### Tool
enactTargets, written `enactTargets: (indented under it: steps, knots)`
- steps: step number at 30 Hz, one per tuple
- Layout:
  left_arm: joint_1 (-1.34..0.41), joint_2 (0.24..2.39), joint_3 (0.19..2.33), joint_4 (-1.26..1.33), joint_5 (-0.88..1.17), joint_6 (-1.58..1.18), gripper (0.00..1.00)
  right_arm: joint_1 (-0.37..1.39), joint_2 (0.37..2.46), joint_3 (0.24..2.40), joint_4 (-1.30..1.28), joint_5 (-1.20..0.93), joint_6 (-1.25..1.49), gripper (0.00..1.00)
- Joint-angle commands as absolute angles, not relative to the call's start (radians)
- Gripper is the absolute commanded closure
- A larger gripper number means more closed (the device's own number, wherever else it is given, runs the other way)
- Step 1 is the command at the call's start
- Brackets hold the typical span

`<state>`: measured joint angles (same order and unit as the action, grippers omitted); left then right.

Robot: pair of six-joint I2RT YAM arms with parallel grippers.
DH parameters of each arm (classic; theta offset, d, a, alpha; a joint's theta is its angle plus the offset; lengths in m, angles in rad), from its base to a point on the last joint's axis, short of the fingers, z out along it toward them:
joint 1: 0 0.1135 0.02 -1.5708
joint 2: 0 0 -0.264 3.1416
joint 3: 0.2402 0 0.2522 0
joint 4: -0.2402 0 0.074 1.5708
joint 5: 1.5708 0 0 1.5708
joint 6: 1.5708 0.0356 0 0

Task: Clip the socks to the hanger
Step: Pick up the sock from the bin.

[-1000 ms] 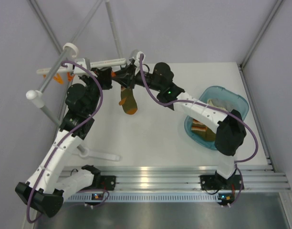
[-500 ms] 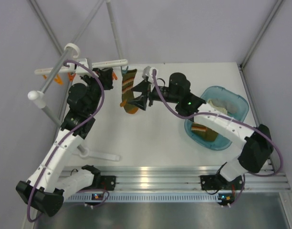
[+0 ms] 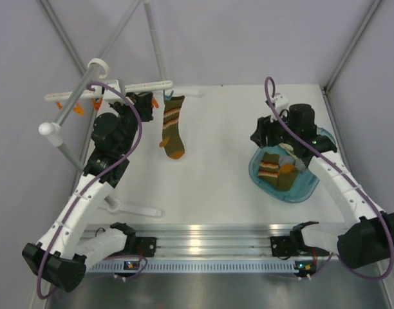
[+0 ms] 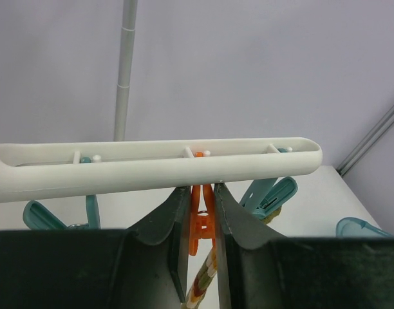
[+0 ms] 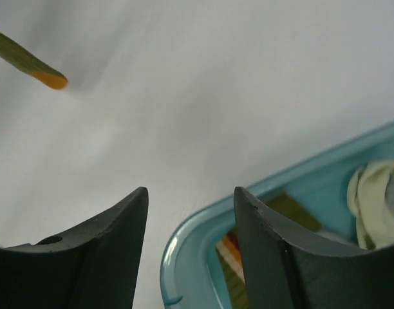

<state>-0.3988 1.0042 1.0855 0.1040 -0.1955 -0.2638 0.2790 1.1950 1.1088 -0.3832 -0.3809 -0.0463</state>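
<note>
Slippage is risked: the sock (image 3: 172,125) hung upper left on the hanger (image 3: 136,86) could be dropped while its clip (image 4: 200,222) is squeezed by the left hand (image 4: 201,193); the right hand (image 5: 190,193) is closing, empty.

No text, label, brand name, number or sign can be read in any of the three views.
</note>
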Motion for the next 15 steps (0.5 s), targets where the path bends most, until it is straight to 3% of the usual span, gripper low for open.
enactTargets:
  steps: [1,6,15]
  knots:
    - [-0.397,0.994,1.074,0.175,-0.176,-0.275,1.0,0.259,1.161,1.033,-0.503,-0.142,0.09,0.45]
    - [-0.397,0.989,1.083,0.164,-0.178,-0.265,1.0,0.256,1.293,1.029,-0.586,0.107,0.322,0.51]
    - [-0.397,0.98,1.083,0.156,-0.189,-0.245,1.0,0.23,1.436,0.962,-0.502,0.218,0.474,0.62]
